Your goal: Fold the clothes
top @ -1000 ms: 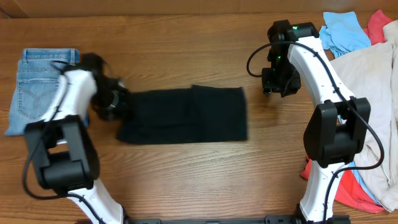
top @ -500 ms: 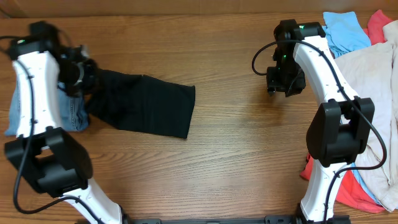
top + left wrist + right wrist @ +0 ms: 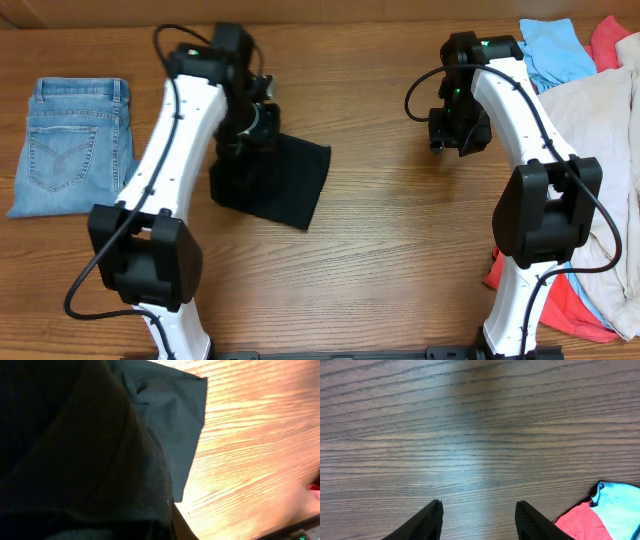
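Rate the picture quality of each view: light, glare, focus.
Overhead: evenly lit, sharp; the black shirt shows as a flat dark patch. Left wrist: the shirt fills most of the frame, close and blurred; the table beside it glows orange, overexposed. Right wrist: wood grain crisp below, softer above with a pale sheen; the fingers are dark silhouettes.

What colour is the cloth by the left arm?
The cloth is plain black; overhead view shows it best.

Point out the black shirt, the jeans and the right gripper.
black shirt (image 3: 280,185), overhead view, middle of the dark cloth.
jeans (image 3: 70,150), overhead view, middle of the folded denim.
right gripper (image 3: 479,505), right wrist view, midway between its two open fingertips, over bare wood.
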`<state>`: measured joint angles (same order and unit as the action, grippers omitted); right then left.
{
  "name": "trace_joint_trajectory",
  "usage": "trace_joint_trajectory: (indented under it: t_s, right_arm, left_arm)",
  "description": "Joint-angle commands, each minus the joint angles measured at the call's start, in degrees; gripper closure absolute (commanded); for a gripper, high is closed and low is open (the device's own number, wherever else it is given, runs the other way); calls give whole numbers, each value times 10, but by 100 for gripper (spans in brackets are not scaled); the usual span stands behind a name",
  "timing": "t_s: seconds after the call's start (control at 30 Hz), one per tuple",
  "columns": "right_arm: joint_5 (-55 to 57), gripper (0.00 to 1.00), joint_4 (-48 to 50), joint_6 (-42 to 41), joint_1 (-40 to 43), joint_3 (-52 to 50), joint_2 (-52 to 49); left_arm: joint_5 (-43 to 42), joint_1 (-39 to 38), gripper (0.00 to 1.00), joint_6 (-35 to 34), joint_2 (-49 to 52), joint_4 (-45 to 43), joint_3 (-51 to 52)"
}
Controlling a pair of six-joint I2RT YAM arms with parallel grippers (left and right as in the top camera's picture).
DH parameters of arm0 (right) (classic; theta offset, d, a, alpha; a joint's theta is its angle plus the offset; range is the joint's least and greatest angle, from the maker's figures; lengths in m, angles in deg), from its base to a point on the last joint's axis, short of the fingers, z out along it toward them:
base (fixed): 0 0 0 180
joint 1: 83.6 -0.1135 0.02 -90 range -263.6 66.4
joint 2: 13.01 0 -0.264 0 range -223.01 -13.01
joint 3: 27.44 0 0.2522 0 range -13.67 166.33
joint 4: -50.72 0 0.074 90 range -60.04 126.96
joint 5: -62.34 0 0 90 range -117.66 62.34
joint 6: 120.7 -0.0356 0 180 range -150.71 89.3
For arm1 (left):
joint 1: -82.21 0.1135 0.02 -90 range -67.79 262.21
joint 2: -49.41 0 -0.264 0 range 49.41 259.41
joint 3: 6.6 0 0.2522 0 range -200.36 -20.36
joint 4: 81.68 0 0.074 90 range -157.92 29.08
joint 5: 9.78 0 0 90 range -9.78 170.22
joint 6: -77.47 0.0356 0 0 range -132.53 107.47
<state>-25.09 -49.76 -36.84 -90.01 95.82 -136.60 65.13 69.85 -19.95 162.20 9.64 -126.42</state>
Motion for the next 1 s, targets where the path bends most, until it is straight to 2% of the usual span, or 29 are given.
trace_joint_trajectory:
  t_s: [0.0,0.43,0.77,0.8,0.87,0.97]
  right_arm:
    - [3,50,-2,4,1,15,23]
    - [3,50,-6,3,1,15,23]
    - [1,50,-6,3,1,15,23]
    - [1,50,-6,3,1,15,23]
    - [1,50,-5,3,1,15,23]
    - [1,50,-5,3,1,15,23]
  left_arm:
    - [61,-28,90,-21,4,-5,20]
    - [60,-39,89,-31,4,-20,54]
    - [19,-64,87,-31,4,-56,107]
    - [11,-68,83,-31,4,-57,111]
    - [-10,-77,64,-30,4,-56,115]
    - [-80,-90,57,12,3,-61,110]
